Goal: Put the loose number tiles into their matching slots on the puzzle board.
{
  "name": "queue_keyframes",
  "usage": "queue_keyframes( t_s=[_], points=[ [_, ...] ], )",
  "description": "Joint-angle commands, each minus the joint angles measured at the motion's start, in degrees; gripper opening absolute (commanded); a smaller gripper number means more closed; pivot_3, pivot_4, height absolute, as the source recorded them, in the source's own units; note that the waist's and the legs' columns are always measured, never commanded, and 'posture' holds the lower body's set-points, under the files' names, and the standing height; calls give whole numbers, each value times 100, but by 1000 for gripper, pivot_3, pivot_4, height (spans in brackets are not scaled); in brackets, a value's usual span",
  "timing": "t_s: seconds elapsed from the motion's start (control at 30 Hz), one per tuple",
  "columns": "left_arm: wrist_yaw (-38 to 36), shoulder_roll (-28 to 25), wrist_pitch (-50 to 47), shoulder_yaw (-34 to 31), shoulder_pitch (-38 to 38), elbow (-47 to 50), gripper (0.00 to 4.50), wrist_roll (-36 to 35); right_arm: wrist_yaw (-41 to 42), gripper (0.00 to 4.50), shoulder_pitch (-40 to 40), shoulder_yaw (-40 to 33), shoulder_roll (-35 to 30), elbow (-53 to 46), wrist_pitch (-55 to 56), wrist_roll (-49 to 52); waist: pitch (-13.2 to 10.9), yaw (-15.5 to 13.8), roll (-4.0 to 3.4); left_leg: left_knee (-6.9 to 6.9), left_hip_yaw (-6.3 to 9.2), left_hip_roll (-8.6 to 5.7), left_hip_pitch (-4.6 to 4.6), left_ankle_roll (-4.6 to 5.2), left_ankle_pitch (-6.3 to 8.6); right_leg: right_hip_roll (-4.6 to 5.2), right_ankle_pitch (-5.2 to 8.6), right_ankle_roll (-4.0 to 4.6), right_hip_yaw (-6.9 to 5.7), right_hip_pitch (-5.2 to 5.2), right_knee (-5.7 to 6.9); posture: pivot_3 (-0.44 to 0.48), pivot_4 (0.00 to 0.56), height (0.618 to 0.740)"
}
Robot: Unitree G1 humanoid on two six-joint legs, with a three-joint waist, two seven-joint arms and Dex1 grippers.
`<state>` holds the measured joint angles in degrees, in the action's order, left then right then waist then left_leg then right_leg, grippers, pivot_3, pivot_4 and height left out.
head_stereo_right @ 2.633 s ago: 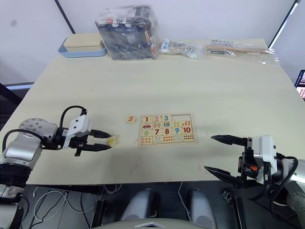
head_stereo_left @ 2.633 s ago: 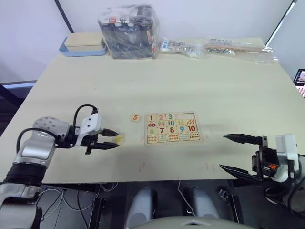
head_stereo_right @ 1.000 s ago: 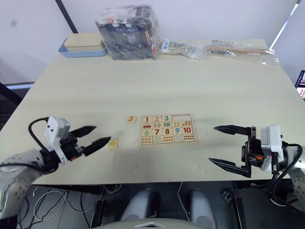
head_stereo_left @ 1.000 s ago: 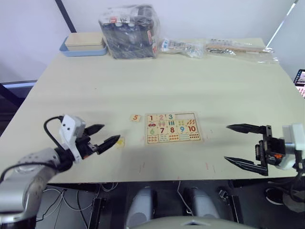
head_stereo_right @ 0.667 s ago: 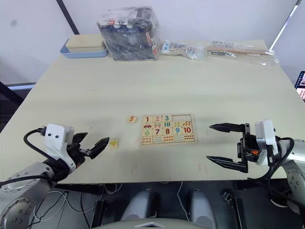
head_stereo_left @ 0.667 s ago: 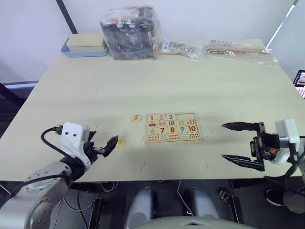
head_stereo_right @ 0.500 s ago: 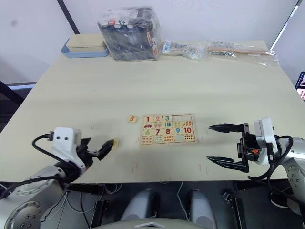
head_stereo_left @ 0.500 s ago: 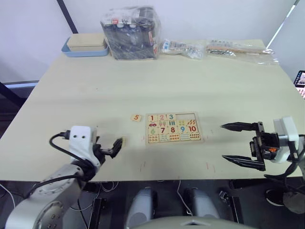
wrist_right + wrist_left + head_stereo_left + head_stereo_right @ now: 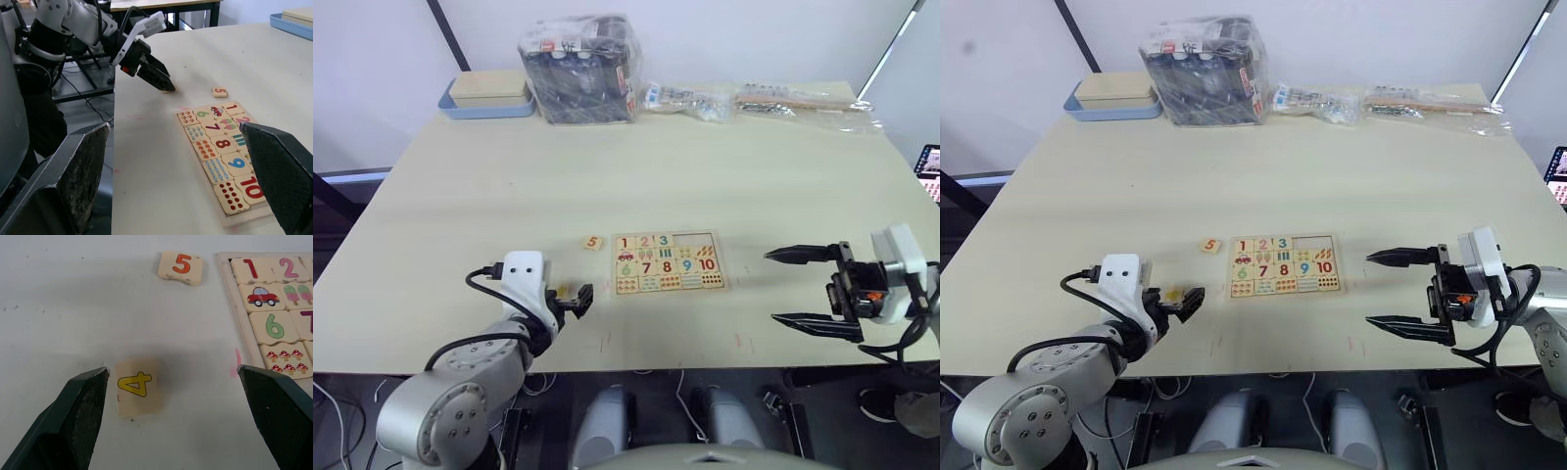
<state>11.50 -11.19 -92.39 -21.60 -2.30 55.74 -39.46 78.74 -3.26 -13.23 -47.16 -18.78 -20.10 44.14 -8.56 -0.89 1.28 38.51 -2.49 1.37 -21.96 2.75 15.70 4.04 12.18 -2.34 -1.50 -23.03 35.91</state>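
The puzzle board (image 9: pixel 668 262) lies mid-table, with tiles 1, 2 and 3 in its top row and two bare slots (image 9: pixel 696 238) at that row's right end. A loose tile with an orange 5 (image 9: pixel 593 242) rests just left of the board. The loose tile with a yellow 4 (image 9: pixel 138 391) lies flat on the table nearer the front edge. My left gripper (image 9: pixel 172 371) hovers open over it, the tile close to one finger and untouched. My right gripper (image 9: pixel 773 286) stands open and empty to the right of the board.
A blue-rimmed tray (image 9: pixel 487 95) sits at the back left beside a plastic bag of dark packs (image 9: pixel 579 64). Clear plastic packets (image 9: pixel 803 98) line the back right edge. The table's front edge runs nearer me than both grippers.
My left arm has swung round, and its gripper moved right and now points at the 4 tile from the front. The right gripper shifted slightly. The tiles have not moved.
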Motion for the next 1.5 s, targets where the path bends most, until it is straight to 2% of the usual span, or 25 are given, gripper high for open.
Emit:
queue_keyframes(
  t_s=[0.03, 0.33, 0.53, 0.63, 0.73, 0.77, 0.8, 0.87, 1.37, 1.4, 1.43, 1.47, 1.5],
  points=[
    [289, -62, -11, 172, -22, 155, 4451, -10, 113, 4500, -126, -119, -143, 13, -88, 148, 0, -2, 0, 0, 0, 0, 0, 0, 0, 1, 0, 0, 0, 0, 0, 0, 150, 740],
    [1034, 131, -11, 310, -89, -72, 4451, -8, 209, 4500, -242, -131, -201, 136, -124, 135, -1, -6, 1, 0, 0, -1, -1, 1, 1, 3, 0, 0, 6, 0, -1, 0, 150, 740],
    [1258, 135, -11, 417, -115, -220, 4451, -102, 199, 4500, -271, -102, -163, 139, -115, 116, -2, -6, 2, 0, 0, -1, -2, 1, 1, 4, 0, 0, 6, -1, -2, 0, 150, 740],
    [1340, 156, -11, 440, -90, -252, 3591, -172, 200, 4500, -243, -137, -172, 124, -109, 123, -2, -6, 2, 0, 0, -1, -2, 1, 1, 4, 0, 0, 6, -1, -2, 0, 150, 740],
    [1429, 188, -11, 424, -78, -299, 3591, -238, 203, 4500, -238, -154, -177, 125, -99, 122, -2, -6, 2, 0, 1, -1, -3, 1, 1, 4, 0, 0, 5, -1, -2, 0, 150, 740],
    [1468, 212, -11, 412, -82, -315, 3397, -238, 202, 4500, -233, -156, -174, 124, -95, 122, -2, -6, 2, 0, 1, -1, -3, 1, 1, 4, 0, 0, 5, -1, -2, 0, 150, 740],
    [1504, 221, -11, 400, -74, -329, 3147, -255, 203, 4500, -222, -160, -169, 123, -89, 122, -2, -7, 2, 0, 1, -1, -3, 1, 1, 4, 0, 0, 5, -1, -2, 0, 150, 740],
    [1569, 226, -11, 378, -45, -340, 2351, -299, 207, 4500, -201, -165, -161, 119, -78, 122, -2, -7, 2, -1, 1, -1, -2, 1, 1, 5, 0, 0, 5, -1, -3, 0, 150, 740],
    [1991, 158, -11, 176, 61, -507, 2351, -691, 180, 4500, -152, -158, -128, 58, -91, 159, -1, -4, 0, -6, -2, 0, 1, 1, 1, 7, 0, 1, 8, -1, -5, 0, 150, 740],
    [2014, 152, -11, 168, 62, -516, 1806, -717, 186, 4500, -138, -165, -127, 56, -89, 165, -1, -4, 0, -6, -2, 1, 1, 1, 1, 7, 1, 1, 8, -1, -5, 0, 150, 740],
    [2031, 141, -11, 156, 55, -524, 1570, -746, 188, 4500, -126, -167, -123, 56, -85, 167, -1, -5, 0, -7, -2, 0, 1, 1, 1, 7, 1, 1, 9, -1, -5, 0, 150, 740],
    [2050, 130, -11, 146, 51, -534, 1071, -777, 193, 4500, -116, -166, -120, 61, -76, 164, -1, -5, 0, -7, -2, 1, 1, 1, 1, 8, 1, 1, 8, -1, -5, 0, 150, 740],
    [2065, 115, -11, 135, 46, -544, 928, -809, 191, 4500, -114, -160, -117, 62, -71, 159, -1, -5, 0, -7, -2, 1, 1, 1, 1, 8, 0, 1, 8, -1, -5, 0, 150, 740]
  ],
)
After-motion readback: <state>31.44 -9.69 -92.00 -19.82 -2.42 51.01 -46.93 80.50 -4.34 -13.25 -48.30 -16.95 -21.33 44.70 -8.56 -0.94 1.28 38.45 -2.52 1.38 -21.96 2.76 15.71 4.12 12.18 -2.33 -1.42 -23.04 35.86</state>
